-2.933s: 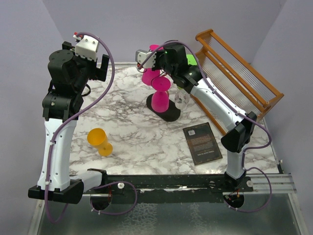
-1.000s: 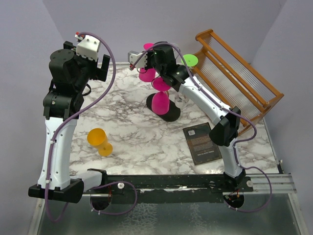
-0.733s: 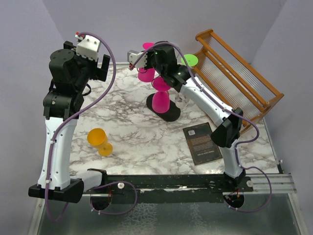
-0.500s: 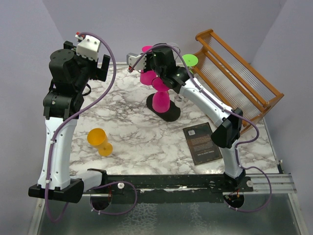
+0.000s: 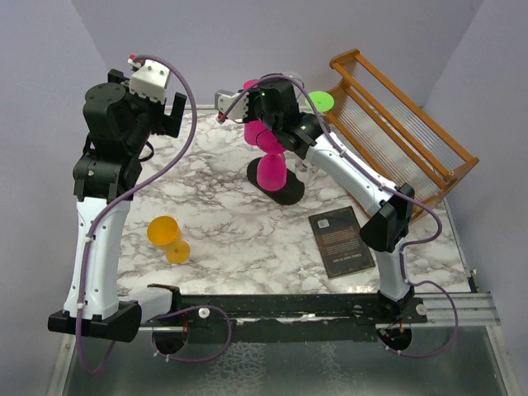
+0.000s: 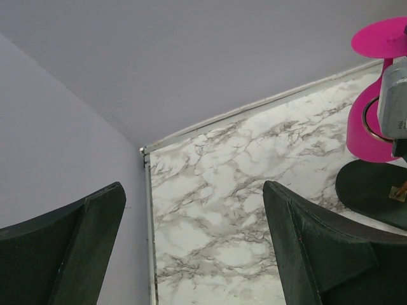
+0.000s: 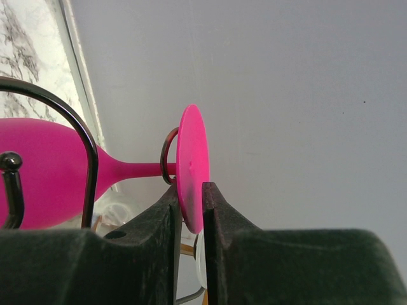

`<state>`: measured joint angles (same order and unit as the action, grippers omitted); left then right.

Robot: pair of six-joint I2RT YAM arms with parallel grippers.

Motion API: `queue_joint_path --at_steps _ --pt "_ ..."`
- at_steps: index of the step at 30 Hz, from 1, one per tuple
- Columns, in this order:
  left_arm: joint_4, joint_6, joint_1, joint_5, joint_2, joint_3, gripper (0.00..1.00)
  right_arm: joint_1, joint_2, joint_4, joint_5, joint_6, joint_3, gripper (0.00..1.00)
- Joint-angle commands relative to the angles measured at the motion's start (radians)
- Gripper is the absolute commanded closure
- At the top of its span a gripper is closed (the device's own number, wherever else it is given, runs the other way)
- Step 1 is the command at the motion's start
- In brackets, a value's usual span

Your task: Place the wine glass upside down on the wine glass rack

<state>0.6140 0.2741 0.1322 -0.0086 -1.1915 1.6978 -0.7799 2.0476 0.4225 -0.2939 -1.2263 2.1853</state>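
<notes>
The wine glass rack [image 5: 281,192] is a dark wire stand on a black oval base at the back middle of the table. My right gripper [image 5: 250,89] is at its top, opening to let go of the flat foot of a pink wine glass [image 7: 193,159]. That glass hangs bowl down [image 5: 256,130], its stem inside a curled wire ring [image 7: 166,155] of the rack. A second pink glass [image 5: 271,169] hangs upside down lower on the rack. My left gripper [image 5: 169,115] is open and empty, raised at the back left, away from the rack. The left wrist view shows the pink glass [image 6: 372,121].
An orange glass [image 5: 167,238] stands upright at the front left. A dark book [image 5: 342,241] lies at the front right. A wooden slatted dish rack [image 5: 404,124] leans at the back right. A green glass foot [image 5: 320,101] shows behind the wire rack.
My right gripper has shifted a little left at the top of the rack, now opening to let go of the pink glass's foot, and its elbow has swung right. The left arm has not moved.
</notes>
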Motion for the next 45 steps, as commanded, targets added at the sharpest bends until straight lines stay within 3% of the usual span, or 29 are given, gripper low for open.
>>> queue_joint_path --at_steps 1,32,40,45 --pt "-0.031 0.015 -0.005 -0.009 0.016 -0.020 0.07 -0.012 -0.053 0.033 0.023 0.017 -0.009 0.80" --pt "-0.062 0.055 -0.005 -0.105 0.015 -0.141 0.03 -0.042 -0.143 0.129 0.106 0.129 -0.019 0.66" --pt "0.131 0.089 -0.021 -0.087 0.001 -0.170 0.03 -0.047 -0.243 0.188 0.193 0.262 -0.032 0.65" --pt "0.306 0.142 -0.131 0.043 0.001 -0.200 0.03 -0.047 -0.406 0.114 0.217 0.420 -0.182 0.58"
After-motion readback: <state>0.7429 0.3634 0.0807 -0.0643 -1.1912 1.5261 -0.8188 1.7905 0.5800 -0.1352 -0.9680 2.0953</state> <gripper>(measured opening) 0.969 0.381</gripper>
